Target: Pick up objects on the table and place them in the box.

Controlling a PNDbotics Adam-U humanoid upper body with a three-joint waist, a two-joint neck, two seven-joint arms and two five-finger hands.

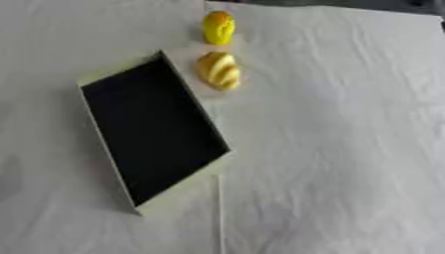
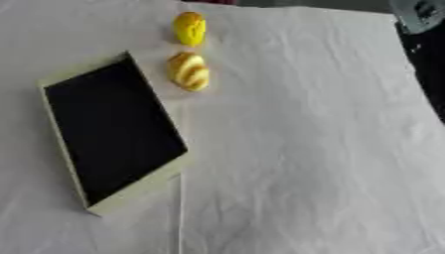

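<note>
Fingers of both my hands are out of view, so their state I cannot tell. On the white-covered desk (image 1: 347, 149) the black-lined box (image 1: 152, 129) lies empty; beside its far corner sits a yellow striped pastry-shaped piece (image 1: 219, 70), beyond it a smaller yellow-orange piece (image 1: 218, 27). I would take the nearer first, from above.

Not much of the robot's body to go on here. The only candidates are a silvery-grey rounded piece (image 2: 420, 12) and the black part below it, cut off at the far right corner of the right eye view. Can't tell if they're part of the right arm. Neither hand shows in either view.
</note>
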